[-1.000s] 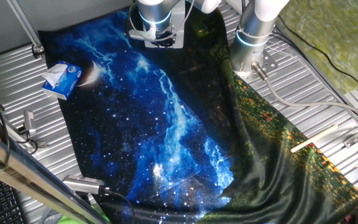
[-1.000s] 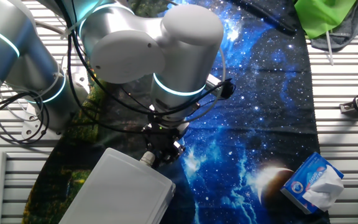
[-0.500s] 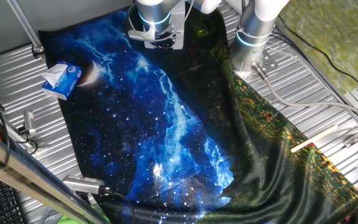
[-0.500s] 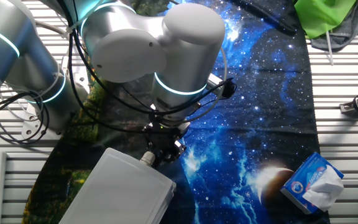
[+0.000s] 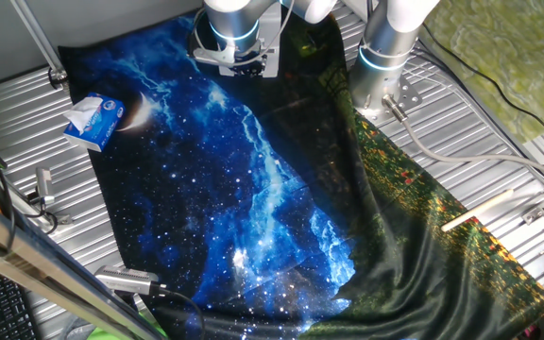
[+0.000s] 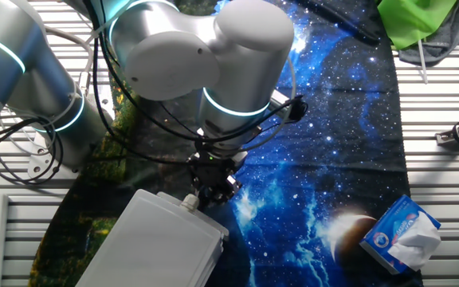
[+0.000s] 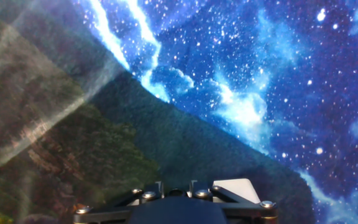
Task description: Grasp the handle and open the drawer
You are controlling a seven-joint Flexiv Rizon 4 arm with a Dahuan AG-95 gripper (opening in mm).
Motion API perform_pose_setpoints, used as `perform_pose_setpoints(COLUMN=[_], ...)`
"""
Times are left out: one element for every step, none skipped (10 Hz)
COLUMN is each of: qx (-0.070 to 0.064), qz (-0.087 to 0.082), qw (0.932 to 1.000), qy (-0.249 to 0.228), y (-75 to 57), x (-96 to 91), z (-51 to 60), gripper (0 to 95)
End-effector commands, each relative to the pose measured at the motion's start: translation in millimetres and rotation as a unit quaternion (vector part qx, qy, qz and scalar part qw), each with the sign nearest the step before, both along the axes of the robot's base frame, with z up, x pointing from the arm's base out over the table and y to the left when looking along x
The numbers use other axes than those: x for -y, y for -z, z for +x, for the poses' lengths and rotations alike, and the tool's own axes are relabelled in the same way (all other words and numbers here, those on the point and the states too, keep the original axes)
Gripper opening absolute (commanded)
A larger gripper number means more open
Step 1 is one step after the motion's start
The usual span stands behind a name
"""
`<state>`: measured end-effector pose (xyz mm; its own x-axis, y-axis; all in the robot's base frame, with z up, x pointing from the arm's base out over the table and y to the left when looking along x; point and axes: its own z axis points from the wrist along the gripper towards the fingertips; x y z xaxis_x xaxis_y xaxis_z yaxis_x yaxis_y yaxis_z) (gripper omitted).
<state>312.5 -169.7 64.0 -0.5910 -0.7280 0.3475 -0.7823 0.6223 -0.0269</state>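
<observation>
The drawer (image 6: 159,243), a white box, sits at the lower left of the other fixed view on the starry blue cloth (image 6: 333,119). The gripper (image 6: 210,190) hangs directly against its front face, where a small pale fitting (image 6: 190,203), presumably the handle, meets the fingers. Whether the jaws are closed on it cannot be told; the hand view shows only the gripper base (image 7: 174,208) and cloth. The arm's low, close posture suits a pull along the cloth. A blue-and-white tissue box (image 6: 401,233) lies well apart, lower right.
</observation>
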Motion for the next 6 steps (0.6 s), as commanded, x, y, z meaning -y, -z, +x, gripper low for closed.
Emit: perform_pose_setpoints(qx=[0.001,0.001,0.001,0.001,0.001,0.002], qz=[0.000,0.000,-0.001,-0.001,-0.001,-0.001], qw=[1.0000,1.0000,1.0000,1.0000,1.0000,1.0000], qy=[0.002,0.004,0.004,0.005,0.006,0.008], y=[-1.0,-1.2,-1.5,-1.9,-1.8,-1.0], x=[-1.6,-2.6,-3.5,-4.3,-5.4,-7.8], z=[1.1,1.9,3.0,4.1,5.4,7.4], gripper=[0.0,0.0,0.0,0.0,0.0,0.0])
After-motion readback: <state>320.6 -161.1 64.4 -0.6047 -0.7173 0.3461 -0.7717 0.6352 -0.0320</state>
